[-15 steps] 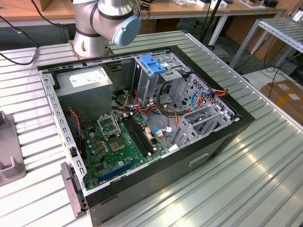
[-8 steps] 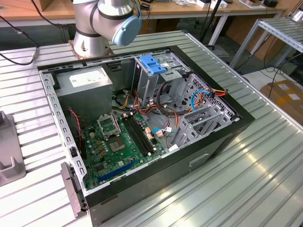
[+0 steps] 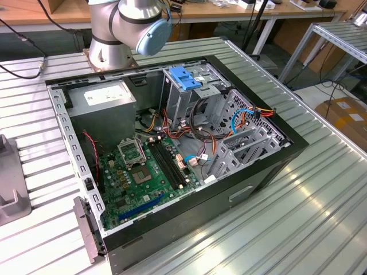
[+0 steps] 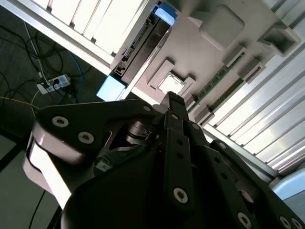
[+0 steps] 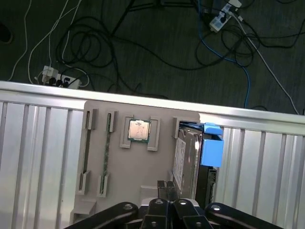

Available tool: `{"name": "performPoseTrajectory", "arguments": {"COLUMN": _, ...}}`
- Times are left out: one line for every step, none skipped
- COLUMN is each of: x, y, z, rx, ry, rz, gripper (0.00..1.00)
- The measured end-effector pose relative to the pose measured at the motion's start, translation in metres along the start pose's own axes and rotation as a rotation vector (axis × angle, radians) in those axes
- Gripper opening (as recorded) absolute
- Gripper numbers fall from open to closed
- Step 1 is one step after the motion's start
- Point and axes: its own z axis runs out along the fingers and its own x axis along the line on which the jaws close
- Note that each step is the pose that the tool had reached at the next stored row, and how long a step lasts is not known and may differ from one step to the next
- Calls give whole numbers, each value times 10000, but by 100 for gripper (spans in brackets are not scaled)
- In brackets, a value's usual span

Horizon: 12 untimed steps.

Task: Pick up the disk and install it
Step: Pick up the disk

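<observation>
The disk (image 5: 186,157) stands on edge ahead of the gripper (image 5: 166,185), its jaws pressed together, empty. Advancing closed could topple it

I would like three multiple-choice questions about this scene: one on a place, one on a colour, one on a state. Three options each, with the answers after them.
1. Where is the disk?
A. Inside the computer case
B. On edge in a slot of the grey tray, beside the square chip
C. On the floor among the cables

2. What colour are the disk's side rails?
A. Red
B. Yellow
C. Blue

3. In what state is the computer case?
A. Open, with the motherboard in sight
B. Closed by a side panel
C. Covered with a cloth

Answers:
1 B: the first wrist view shows the disk standing in the tray next to the chip.
2 C: bright blue plastic frames the disk.
3 A: the exterior view looks straight into the case.
</observation>
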Motion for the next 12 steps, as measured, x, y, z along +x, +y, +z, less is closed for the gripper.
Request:
{"name": "performPoseTrajectory", "arguments": {"x": 0, "y": 0, "z": 0, "rx": 0, "ry": 0, "rz": 2, "gripper": 10}}
{"name": "performPoseTrajectory", "arguments": {"x": 0, "y": 0, "z": 0, "rx": -1, "ry": 0, "rz": 2, "gripper": 10}}
{"name": "performPoseTrajectory", "arguments": {"x": 0, "y": 0, "z": 0, "rx": 0, "ry": 1, "rz": 2, "gripper": 10}}
{"name": "performPoseTrajectory", "arguments": {"x": 0, "y": 0, "z": 0, "rx": -1, "ry": 2, "rz": 2, "gripper": 10}}
{"name": "performPoseTrajectory", "arguments": {"x": 0, "y": 0, "z": 0, "rx": -1, "ry": 2, "rz": 2, "gripper": 10}}
{"name": "performPoseTrajectory", "arguments": {"x": 0, "y": 0, "z": 0, "rx": 0, "ry": 2, "rz": 3, "gripper": 11}}
{"name": "performPoseTrajectory", "arguments": {"x": 0, "y": 0, "z": 0, "rx": 0, "ry": 2, "rz": 2, "gripper": 11}}
{"name": "performPoseTrajectory", "arguments": {"x": 0, "y": 0, "z": 0, "rx": -1, "ry": 3, "rz": 2, "gripper": 23}}
{"name": "performPoseTrajectory", "arguments": {"x": 0, "y": 0, "z": 0, "rx": -1, "ry": 3, "rz": 2, "gripper": 23}}
{"name": "performPoseTrajectory", "arguments": {"x": 0, "y": 0, "z": 0, "rx": -1, "ry": 4, "rz": 3, "gripper": 29}}
{"name": "performPoseTrajectory", "arguments": {"x": 0, "y": 0, "z": 0, "rx": -1, "ry": 4, "rz": 3, "gripper": 35}}
{"name": "performPoseTrajectory", "arguments": {"x": 0, "y": 0, "z": 0, "rx": -1, "ry": 5, "rz": 3, "gripper": 42}}
